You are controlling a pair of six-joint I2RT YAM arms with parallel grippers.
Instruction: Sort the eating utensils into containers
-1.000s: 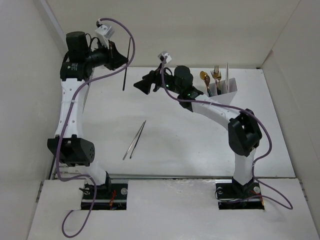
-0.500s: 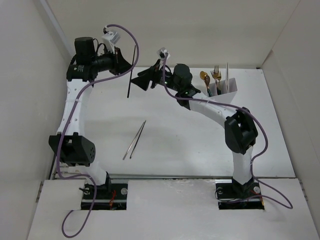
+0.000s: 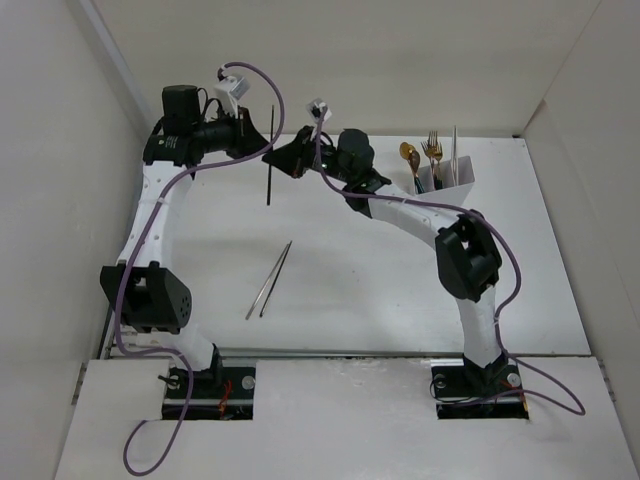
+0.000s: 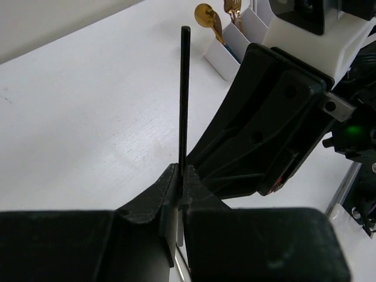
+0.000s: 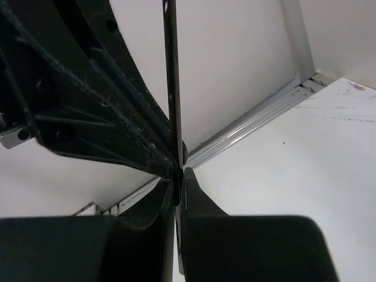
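Note:
A slim dark utensil (image 3: 270, 185) hangs upright above the back of the table, and no gold head shows on it. My left gripper (image 3: 258, 140) pinches it from the left and my right gripper (image 3: 278, 160) from the right, fingertips almost touching. In the left wrist view the left gripper (image 4: 182, 171) is shut on the dark utensil (image 4: 184, 88). The right gripper (image 5: 179, 171) is likewise shut on the same stick (image 5: 171, 70). The white container (image 3: 452, 185) at the back right holds a gold spoon (image 3: 409, 153), a gold fork (image 3: 433, 147) and a silver chopstick (image 3: 455, 148).
Two silver chopsticks (image 3: 268, 281) lie side by side on the table, left of centre. White walls enclose the table at the back and on both sides. Purple cables (image 3: 255, 75) loop over both arms. The right arm (image 3: 420, 215) stretches across the back of the table.
The left arm has carried the dark utensil to the right. The right gripper has moved left to meet it and has closed on it from wide open.

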